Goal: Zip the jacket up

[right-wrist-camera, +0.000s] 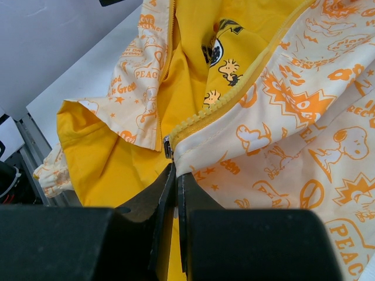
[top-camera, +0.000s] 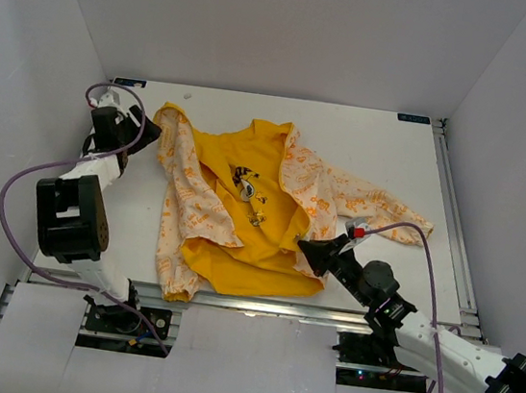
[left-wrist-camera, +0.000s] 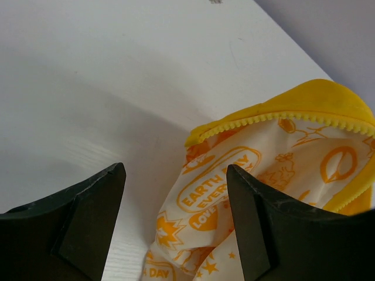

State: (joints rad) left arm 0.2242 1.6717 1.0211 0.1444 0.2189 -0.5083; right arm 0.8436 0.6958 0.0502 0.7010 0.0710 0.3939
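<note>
Top view: the jacket (top-camera: pixel 240 223) lies open, yellow lining up, on the white counter (top-camera: pixel 367 142). Its long axis runs far to near, with the collar at the far end and the hem near the arms. One sleeve stretches right. The left claw (top-camera: pixel 147 131) sits beside the far-left shoulder, and the right claw (top-camera: pixel 312 250) is at the hem's right corner.

Left wrist view: this claw is spread wide, holding nothing. Ahead lie yellow zipper teeth (left-wrist-camera: pixel 275 117) and cream cloth printed "EARTH", "EVERY", "LOVE", "DAY".

Right wrist view: the fingers (right-wrist-camera: pixel 158 193) are nearly together, pinching the jacket's edge just below the zipper slider (right-wrist-camera: pixel 169 146). "PEACE" is readable in orange, beside cartoon dog prints.
</note>
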